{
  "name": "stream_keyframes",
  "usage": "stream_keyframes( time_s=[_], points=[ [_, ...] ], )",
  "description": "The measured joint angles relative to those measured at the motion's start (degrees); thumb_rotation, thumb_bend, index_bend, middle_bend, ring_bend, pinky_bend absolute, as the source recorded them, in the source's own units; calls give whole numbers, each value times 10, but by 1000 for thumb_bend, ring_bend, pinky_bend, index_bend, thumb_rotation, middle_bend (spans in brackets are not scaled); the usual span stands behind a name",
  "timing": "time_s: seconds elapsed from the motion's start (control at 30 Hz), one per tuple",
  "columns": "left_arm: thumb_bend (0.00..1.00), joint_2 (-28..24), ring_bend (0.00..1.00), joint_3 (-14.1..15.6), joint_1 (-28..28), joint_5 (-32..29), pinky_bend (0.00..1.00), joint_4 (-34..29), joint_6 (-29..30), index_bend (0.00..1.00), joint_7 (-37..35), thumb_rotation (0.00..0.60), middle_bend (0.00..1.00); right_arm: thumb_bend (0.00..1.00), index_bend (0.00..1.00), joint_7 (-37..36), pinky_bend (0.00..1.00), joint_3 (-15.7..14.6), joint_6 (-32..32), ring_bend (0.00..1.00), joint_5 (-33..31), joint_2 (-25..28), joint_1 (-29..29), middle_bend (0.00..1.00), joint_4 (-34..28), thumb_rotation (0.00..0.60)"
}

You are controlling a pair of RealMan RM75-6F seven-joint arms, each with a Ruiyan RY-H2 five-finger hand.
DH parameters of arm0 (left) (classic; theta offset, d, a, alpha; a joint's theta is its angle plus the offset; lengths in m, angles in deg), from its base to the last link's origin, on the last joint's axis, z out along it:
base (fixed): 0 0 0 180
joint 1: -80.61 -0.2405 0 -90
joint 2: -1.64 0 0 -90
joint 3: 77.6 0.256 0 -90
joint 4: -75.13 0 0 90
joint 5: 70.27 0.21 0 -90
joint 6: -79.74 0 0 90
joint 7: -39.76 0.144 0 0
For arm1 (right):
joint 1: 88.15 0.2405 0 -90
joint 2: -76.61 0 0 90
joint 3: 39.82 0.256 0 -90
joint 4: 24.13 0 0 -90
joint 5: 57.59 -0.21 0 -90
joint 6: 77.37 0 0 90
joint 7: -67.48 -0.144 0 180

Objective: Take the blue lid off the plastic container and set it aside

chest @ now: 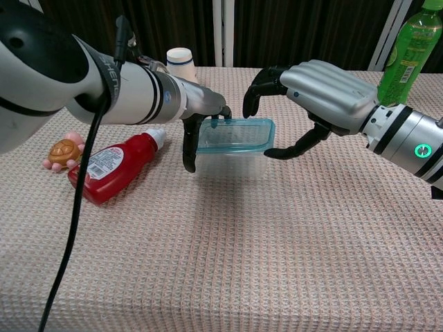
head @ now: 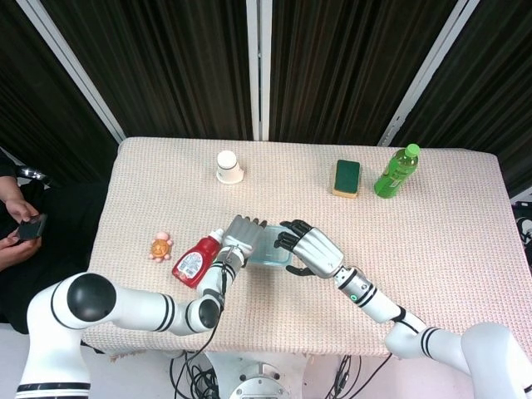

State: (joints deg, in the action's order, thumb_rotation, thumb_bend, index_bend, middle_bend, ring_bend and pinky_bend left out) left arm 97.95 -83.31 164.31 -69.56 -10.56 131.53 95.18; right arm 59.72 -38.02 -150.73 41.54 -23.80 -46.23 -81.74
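Blue lid between left hand and right hand

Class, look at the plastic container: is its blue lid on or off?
On. The blue lid sits on the plastic container, seemingly raised at its right end; both hands are at its ends.

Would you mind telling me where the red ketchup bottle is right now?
The red ketchup bottle lies on its side near the table's left front, between the small toy and the plastic container.

Left hand perhaps hides container's left edge
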Motion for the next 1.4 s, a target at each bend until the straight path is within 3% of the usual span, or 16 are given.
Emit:
stream_keyframes(
  time_s=[0.57, 0.7, 0.93, 1.1, 1.27, 1.4],
  points=[
    [21, -17, 197, -11, -11, 22, 256, -25, -3, 153, -10, 600, 246, 402, 492, -17, 353, -2, -20, 251, 9, -24, 7, 433, 38, 600],
    [21, -21, 197, -13, -13, 23, 254, -31, -5, 99, -17, 600, 231, 414, 512, -19, 359, -1, -23, 255, 10, -31, 10, 437, 45, 600],
    [18, -27, 56, -15, -19, 38, 150, -46, 2, 11, -31, 600, 121, 399, 570, -25, 359, -5, -19, 257, 6, -31, 9, 447, 44, 600],
    [17, -29, 13, -10, -26, 62, 109, -54, 25, 1, -36, 600, 77, 351, 684, -36, 359, -5, -30, 257, 5, -37, 5, 480, 53, 600],
    [16, -41, 0, -4, -41, 88, 87, -75, 49, 0, -43, 600, 51, 336, 865, -39, 359, -5, -41, 270, 6, -50, 3, 528, 73, 600],
    [16, -52, 0, 0, -54, 110, 87, -90, 60, 0, -52, 600, 51, 337, 933, -41, 360, -3, -52, 278, 8, -59, 3, 546, 86, 600]
  ],
)
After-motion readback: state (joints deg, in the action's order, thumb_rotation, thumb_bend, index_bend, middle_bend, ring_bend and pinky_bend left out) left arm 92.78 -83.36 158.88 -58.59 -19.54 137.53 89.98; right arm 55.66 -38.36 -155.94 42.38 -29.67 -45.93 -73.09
